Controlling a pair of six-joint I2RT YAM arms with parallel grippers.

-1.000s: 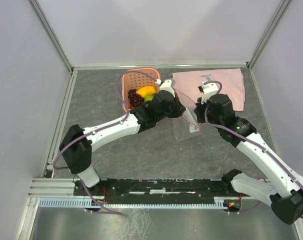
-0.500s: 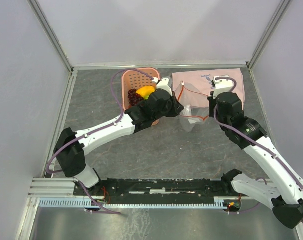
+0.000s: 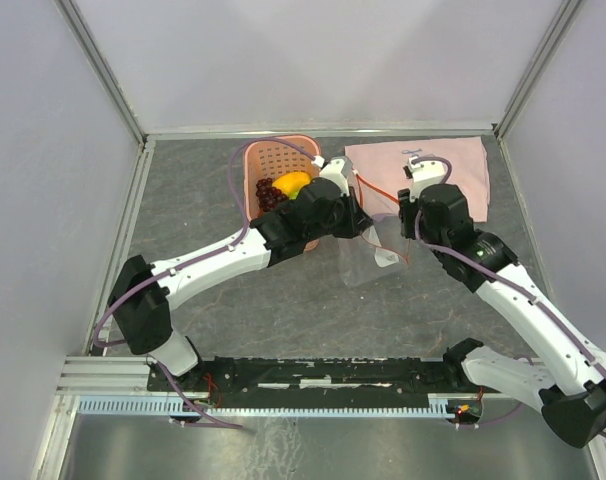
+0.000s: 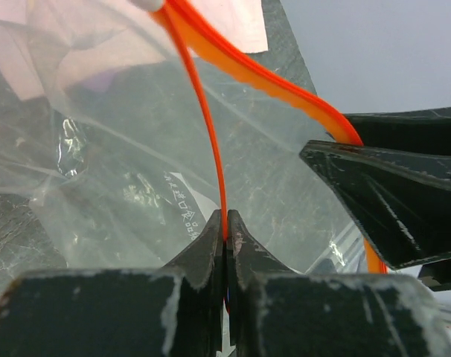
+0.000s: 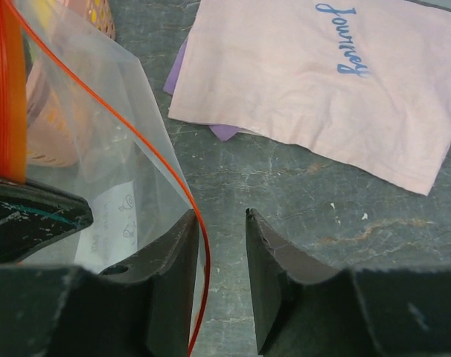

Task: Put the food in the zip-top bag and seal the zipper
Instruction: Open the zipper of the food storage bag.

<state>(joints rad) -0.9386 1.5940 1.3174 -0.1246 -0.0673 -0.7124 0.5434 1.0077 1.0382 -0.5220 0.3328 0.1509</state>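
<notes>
My left gripper [image 3: 366,222] is shut on the thin red-orange zipper [image 4: 210,141] of the clear zip-top bag [image 3: 361,262], which hangs from it over the table. In the left wrist view the strip runs straight into the closed jaws [image 4: 225,232]. My right gripper [image 5: 219,223] is open just right of the bag mouth. The zipper strip [image 5: 177,182] curves along the inner face of its left finger, not clamped. The food lies in the pink basket [image 3: 273,160]: a yellow mango [image 3: 293,182], dark grapes [image 3: 269,196] and a bit of green fruit [image 3: 301,196].
A pink cloth [image 3: 453,170] with blue lettering lies at the back right, also in the right wrist view [image 5: 322,82]. The basket sits just behind my left wrist. Grey walls enclose the table on the left, right and back.
The right gripper, pulled right over the cloth with the bag mouth stretched wide half a second ago, has swung back toward the left gripper. The mouth has slackened and the bag hangs lower.
</notes>
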